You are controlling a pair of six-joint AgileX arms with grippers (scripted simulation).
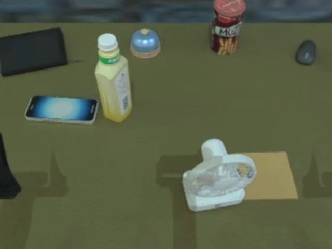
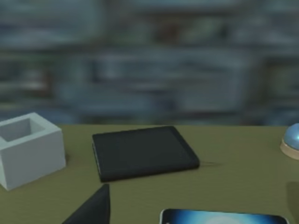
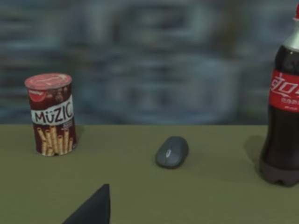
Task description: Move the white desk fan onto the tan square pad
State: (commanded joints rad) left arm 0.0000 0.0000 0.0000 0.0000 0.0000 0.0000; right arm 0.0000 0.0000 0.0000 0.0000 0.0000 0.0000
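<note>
The white desk fan [image 1: 219, 177] stands right of the table's middle, near the front, its round grille facing the front and its knob [image 1: 212, 149] behind it. The tan square pad [image 1: 272, 175] lies flat directly to its right. The fan's grille covers the pad's left edge in the top view; the base [image 1: 215, 201] sits mostly on bare table beside it. My left gripper [image 1: 6, 179] is parked at the table's left edge, far from the fan. My right arm is outside the top view; only a dark piece of its gripper [image 3: 95, 209] shows in the right wrist view.
A yellow bottle [image 1: 113, 85], a phone [image 1: 62, 109], a black pad [image 1: 32, 50] and a bell [image 1: 144, 42] occupy the left and back. A snack can [image 1: 226, 26] and a mouse [image 1: 306, 52] are at the back right. A white box [image 2: 28, 149] and a cola bottle [image 3: 282, 116] appear in the wrist views.
</note>
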